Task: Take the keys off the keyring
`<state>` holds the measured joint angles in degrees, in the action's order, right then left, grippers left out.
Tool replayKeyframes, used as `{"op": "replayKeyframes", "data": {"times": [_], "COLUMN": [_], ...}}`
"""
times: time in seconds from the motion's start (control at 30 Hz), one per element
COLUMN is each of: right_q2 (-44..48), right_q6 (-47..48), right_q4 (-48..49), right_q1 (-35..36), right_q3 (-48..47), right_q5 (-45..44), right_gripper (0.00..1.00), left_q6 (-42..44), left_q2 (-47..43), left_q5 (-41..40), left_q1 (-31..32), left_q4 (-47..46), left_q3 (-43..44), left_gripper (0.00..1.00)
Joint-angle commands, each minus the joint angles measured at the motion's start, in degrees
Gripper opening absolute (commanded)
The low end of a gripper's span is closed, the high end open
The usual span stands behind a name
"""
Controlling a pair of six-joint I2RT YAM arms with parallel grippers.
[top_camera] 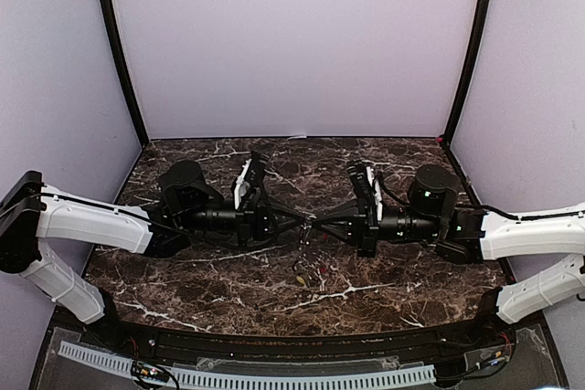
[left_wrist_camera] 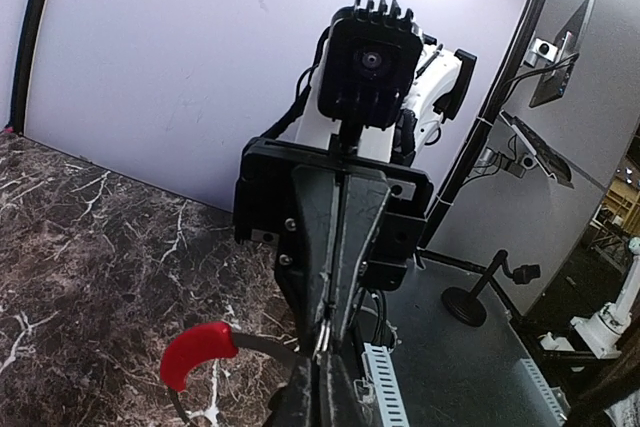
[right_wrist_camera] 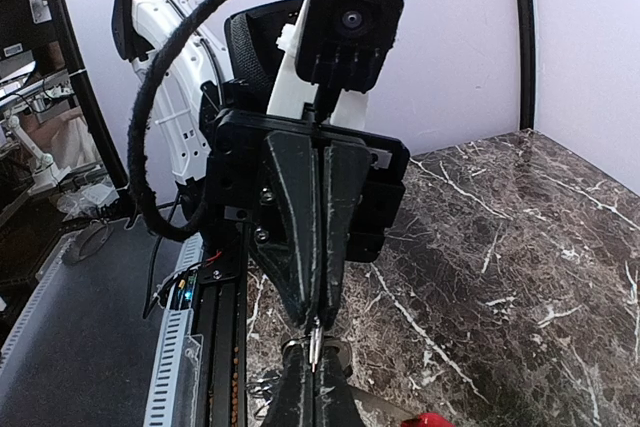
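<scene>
A robotics lab: a marble-patterned table [top_camera: 384, 308] boxed in by plain lilac panels [top_camera: 292, 43], slotted cable duct [top_camera: 247, 376], a floor stand [left_wrist_camera: 468, 302], another white robot arm [left_wrist_camera: 612, 315] beyond.

Even bright overhead light, soft shadows, wide-angle warping, glare top of left-wrist view.

The left arm [top_camera: 91, 221] and right arm [top_camera: 535, 230] wear glossy white shells over black joints and round motor housings, each ending in a boxy black wrist with small silver screws [left_wrist_camera: 288, 224], tapered matte-black fingers [right_wrist_camera: 295, 227], a finned black camera box [left_wrist_camera: 372, 69] and a braided black cable [right_wrist_camera: 170, 77].
</scene>
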<state>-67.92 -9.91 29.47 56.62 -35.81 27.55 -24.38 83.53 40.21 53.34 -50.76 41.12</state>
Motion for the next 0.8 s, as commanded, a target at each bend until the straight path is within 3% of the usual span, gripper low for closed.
{"op": "replayKeyframes", "data": {"times": [0.0, 0.23, 0.77], "right_q2": [0.76, 3.90, 3.78], "right_q6": [-0.15, -1.23, -3.02], "right_q4": [4.94, 10.49, 22.16], "right_q1": [-0.29, -0.28, -0.26], "right_q3": [-0.04, 4.06, 6.93], "right_q5": [-1.49, -6.63, -7.70], "right_gripper": [0.00, 0.00, 0.00], "left_q6": [-0.52, -3.06, -6.00], "left_q2": [-0.05, 0.50, 3.74], "left_q5": [1.52, 1.41, 3.81], "left_q1": [0.01, 0.01, 0.01], "left_q4": [-2.00, -5.40, -7.24], "left_q3": [1.08, -0.08, 1.22], "left_gripper": [0.00, 0.00, 0.00]}}
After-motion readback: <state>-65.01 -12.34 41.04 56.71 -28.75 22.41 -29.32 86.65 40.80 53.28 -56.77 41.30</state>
